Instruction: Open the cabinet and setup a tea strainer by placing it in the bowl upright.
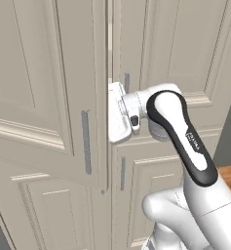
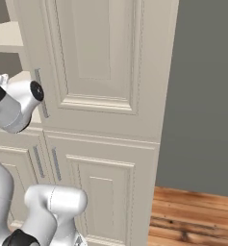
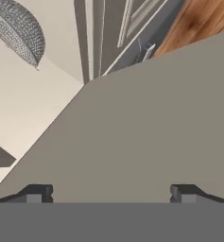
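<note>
**Door ajar, strainer sighted inside**

Cream panelled fronts fill both base views; wood floor at lower right. Cabinet (image 1: 48,97) upper left door stands partly swung out, hand at its free edge. Gripper (image 3: 108,194) spread wide, holding nothing, a flat door panel close ahead. Strainer (image 3: 20,29) rests on a cream shelf (image 3: 23,108) at the hand view's upper left, beyond the door edge; handle direction unclear. Judgement: door needs more swing before reaching.

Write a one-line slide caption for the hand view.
Open gripper faces a cabinet panel, tea strainer mesh at the upper left.
</note>
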Available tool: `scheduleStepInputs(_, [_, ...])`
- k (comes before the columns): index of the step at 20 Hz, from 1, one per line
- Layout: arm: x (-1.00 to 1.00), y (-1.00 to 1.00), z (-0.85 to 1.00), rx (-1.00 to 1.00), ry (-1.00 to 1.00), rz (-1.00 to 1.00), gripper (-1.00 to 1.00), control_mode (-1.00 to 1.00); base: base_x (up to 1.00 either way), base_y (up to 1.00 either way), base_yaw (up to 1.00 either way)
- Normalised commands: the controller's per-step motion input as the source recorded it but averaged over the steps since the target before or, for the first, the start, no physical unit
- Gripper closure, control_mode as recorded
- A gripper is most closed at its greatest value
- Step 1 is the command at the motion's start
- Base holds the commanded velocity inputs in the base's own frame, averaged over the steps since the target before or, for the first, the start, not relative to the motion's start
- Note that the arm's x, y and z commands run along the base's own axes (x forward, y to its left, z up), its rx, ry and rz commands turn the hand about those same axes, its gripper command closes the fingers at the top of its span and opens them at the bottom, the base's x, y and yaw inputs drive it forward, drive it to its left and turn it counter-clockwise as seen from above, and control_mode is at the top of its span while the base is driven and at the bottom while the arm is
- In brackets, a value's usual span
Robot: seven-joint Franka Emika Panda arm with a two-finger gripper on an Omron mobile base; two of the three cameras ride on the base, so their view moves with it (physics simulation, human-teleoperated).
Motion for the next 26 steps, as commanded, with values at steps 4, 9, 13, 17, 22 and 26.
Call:
scheduleStepInputs(4, [-0.18, 0.62, 0.00, 0.00, 0.00, 0.00, -1.00, -1.00, 0.00, 0.00, 0.00])
scheduleStepInputs(9, [-0.72, 0.85, 0.00, 0.00, 0.00, 0.06, -1.00, -1.00, 0.00, 0.00, 0.00])
scheduleStepInputs(13, [-0.98, 0.99, -0.01, -0.02, -0.01, 0.12, -1.00, -1.00, 0.00, 0.00, 0.00])
scheduleStepInputs(17, [-1.00, 0.96, 0.00, -0.03, -0.03, 0.13, -1.00, -1.00, 0.00, 0.00, 0.00])
scheduleStepInputs(22, [-0.94, 0.97, 0.00, -0.04, -0.03, 0.13, -1.00, -1.00, 0.00, 0.00, 0.00])
scheduleStepInputs(26, [-0.82, 0.96, -0.01, -0.05, -0.01, 0.13, -1.00, -1.00, 0.00, 0.00, 0.00])
